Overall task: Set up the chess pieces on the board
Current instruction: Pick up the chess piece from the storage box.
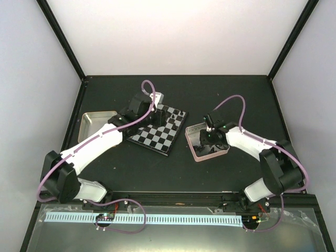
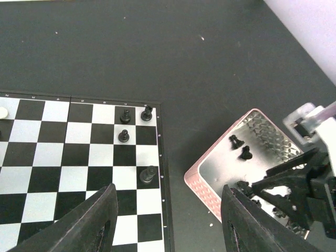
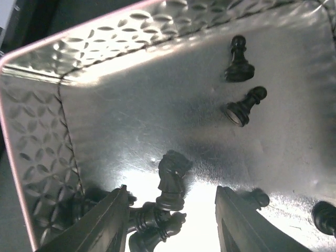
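right claw (image 3: 170, 210) hangs low inside the pink-rimmed tin (image 3: 37, 131), jaws about half apart and gripping nothing. a black knight (image 3: 172, 176) sits between its fingers with a gap on either side. other chess pieces (image 3: 239, 55) lie scattered over the tin floor, several heaped by the left finger. left claw (image 2: 169, 202) hovers over the right edge of the board (image 2: 52, 178), also part open and empty. four black figures (image 2: 125, 115) stand near the board's far right corner. the knight looks light, hard and glossy, so probably slippery and quick to roll. its narrow waist above the base seems the safest place to pinch, squarely.
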`<state>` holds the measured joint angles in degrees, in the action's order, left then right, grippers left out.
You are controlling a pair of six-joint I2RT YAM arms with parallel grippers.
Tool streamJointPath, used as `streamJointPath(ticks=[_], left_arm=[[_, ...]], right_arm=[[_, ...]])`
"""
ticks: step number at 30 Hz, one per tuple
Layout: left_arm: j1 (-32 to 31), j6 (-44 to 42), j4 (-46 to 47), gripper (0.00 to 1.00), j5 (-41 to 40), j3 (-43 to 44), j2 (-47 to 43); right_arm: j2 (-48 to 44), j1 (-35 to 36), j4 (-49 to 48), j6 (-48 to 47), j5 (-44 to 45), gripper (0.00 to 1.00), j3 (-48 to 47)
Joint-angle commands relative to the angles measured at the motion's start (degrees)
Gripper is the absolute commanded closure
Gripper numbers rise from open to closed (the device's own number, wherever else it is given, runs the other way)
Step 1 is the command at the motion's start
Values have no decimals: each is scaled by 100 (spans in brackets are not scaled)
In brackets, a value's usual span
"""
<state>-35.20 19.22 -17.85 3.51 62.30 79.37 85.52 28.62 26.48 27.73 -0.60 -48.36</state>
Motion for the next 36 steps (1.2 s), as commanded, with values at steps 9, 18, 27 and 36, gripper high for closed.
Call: streamJointPath(ticks=[9, 18, 27, 36], left_arm=[[33, 161, 264, 44, 250, -213, -466], [31, 157, 290, 44, 315, -319, -513], [32, 237, 298, 44, 427, -354, -563], [80, 626, 452, 41, 1322, -434, -1073]], right_arm=[[831, 196, 652, -20, 69, 63, -430], [1050, 215, 681, 41, 256, 78, -486], [681, 223, 74, -128, 320, 90, -263], [-1314, 223, -2089, -852, -1120, 88, 774]])
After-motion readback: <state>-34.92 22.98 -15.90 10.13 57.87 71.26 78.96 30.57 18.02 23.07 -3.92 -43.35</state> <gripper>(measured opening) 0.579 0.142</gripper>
